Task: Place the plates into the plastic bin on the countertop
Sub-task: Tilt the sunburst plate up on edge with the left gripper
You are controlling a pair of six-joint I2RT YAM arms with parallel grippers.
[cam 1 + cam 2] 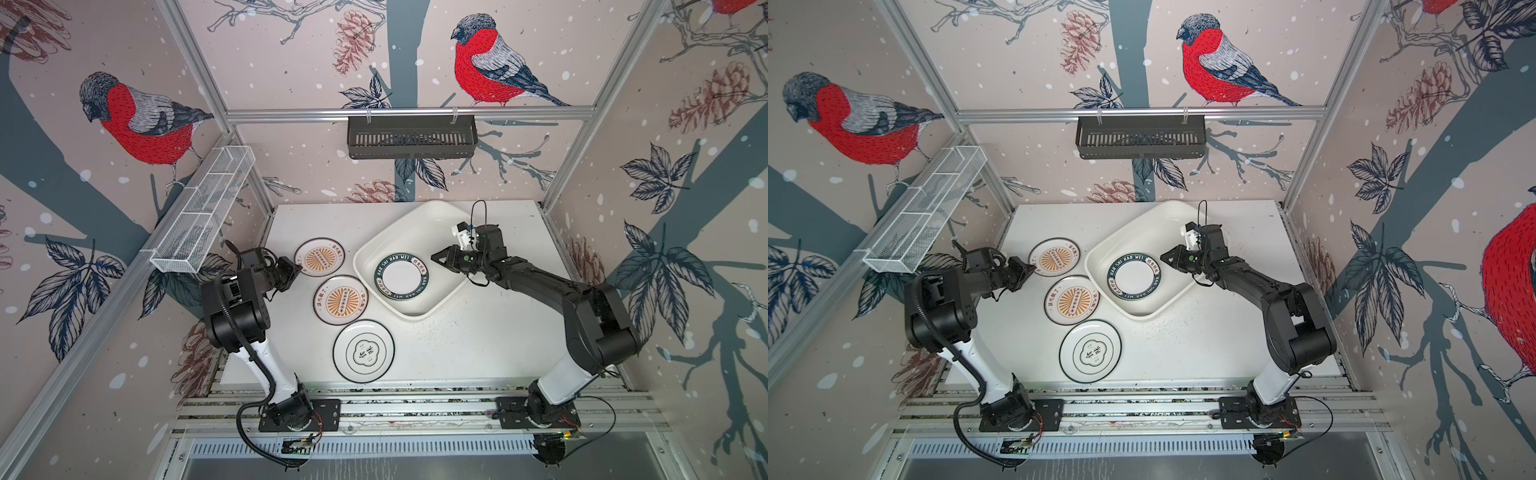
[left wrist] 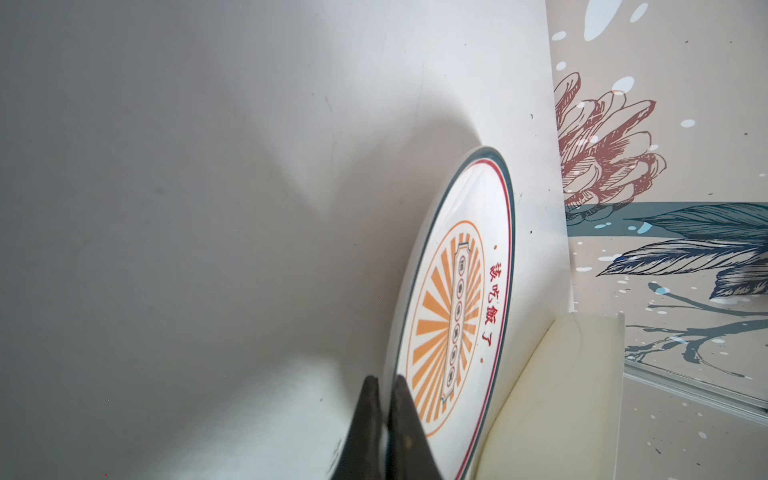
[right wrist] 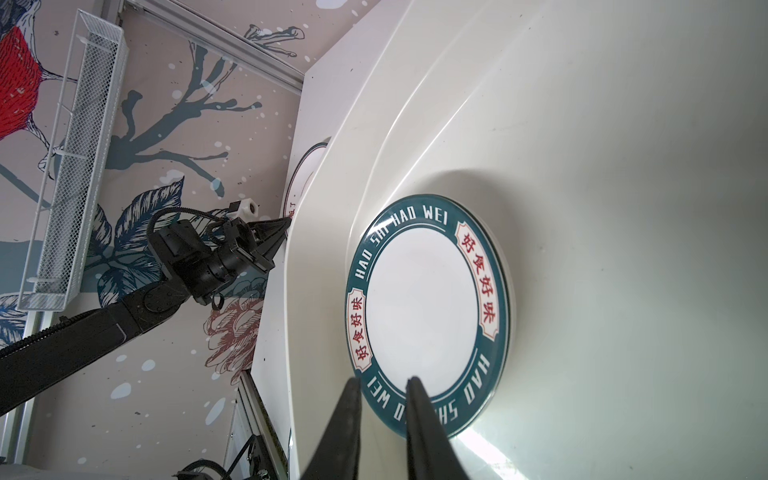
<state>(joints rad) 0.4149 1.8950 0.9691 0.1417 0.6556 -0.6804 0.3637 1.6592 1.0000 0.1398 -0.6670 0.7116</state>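
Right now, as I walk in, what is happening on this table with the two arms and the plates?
The left end effector is closed on the rim of the far sunburst plate, which lies on the countertop beside the plastic bin. The right end effector hangs over the bin, jaws slightly apart and holding nothing, by the edge of the green lettered plate lying inside. A second sunburst plate and an emblem plate lie on the countertop.
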